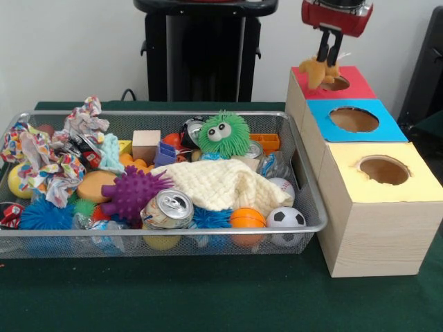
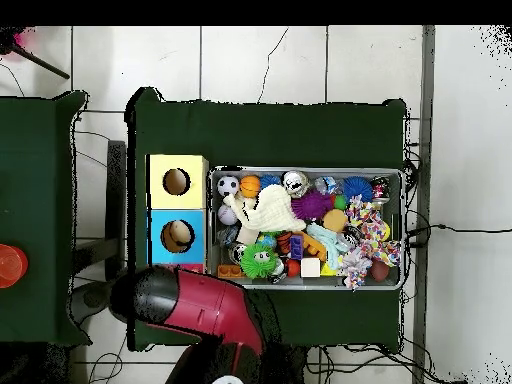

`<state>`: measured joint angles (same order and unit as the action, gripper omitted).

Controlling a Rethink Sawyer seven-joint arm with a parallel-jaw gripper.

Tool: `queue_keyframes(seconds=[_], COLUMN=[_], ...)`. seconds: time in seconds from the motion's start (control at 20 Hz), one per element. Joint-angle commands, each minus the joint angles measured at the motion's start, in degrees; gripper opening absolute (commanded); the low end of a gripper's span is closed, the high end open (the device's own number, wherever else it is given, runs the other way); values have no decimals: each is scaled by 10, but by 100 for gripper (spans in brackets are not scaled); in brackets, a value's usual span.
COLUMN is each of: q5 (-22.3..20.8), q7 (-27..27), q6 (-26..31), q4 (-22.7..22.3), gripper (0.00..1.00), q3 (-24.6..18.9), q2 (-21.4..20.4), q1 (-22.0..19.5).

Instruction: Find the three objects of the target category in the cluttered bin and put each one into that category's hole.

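Observation:
My gripper [image 1: 331, 57] hangs at the top right, shut on a small orange-yellow soft toy [image 1: 319, 70]. The toy dangles just over the round hole [image 1: 338, 84] of the red-topped box [image 1: 360, 77], at the hole's left rim. In the overhead view the red arm [image 2: 195, 300] covers that box and hides the gripper. The wire bin [image 1: 304, 181] holds a jumble: a green fuzzy toy with big eyes [image 1: 223, 133], a purple spiky ball [image 1: 131, 192], a dented drink can [image 1: 168, 209], a cream knitted cloth [image 1: 221, 183], a small soccer ball [image 1: 285, 218] and an orange ball [image 1: 247, 218].
A blue-topped box [image 1: 354, 119] and a yellow-topped box [image 1: 383, 169], each with a round hole, stand in a row with the red one, right of the bin. A wooden block [image 1: 146, 144], crumpled patterned cloth [image 1: 48, 159] and a blue spiky ball [image 1: 45, 214] fill the bin's left half.

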<state>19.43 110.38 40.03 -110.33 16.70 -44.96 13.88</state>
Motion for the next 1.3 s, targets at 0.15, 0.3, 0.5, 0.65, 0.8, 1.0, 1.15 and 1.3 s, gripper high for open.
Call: queue_keyframes(seconds=[0.15, 0.3, 0.5, 0.65, 0.8, 1.0, 1.15, 1.3], q5=[-40, -40, -30, -33, -25, -23, -18, -15], q7=[104, 84, 63, 62, 63, 88, 106, 127], q6=[147, 131, 79, 60, 44, 28, 19, 8], q4=[45, 32, -2, -11, -23, -28, -31, -33], gripper=[0, 0, 0, 0, 0, 0, 0, 0], q3=[11, 4, -14, -17, -25, -22, -20, -16], q2=[-57, -62, -55, -51, -50, -49, -48, -46], q1=[2, -12, -29, -31, -35, -23, -12, 3])
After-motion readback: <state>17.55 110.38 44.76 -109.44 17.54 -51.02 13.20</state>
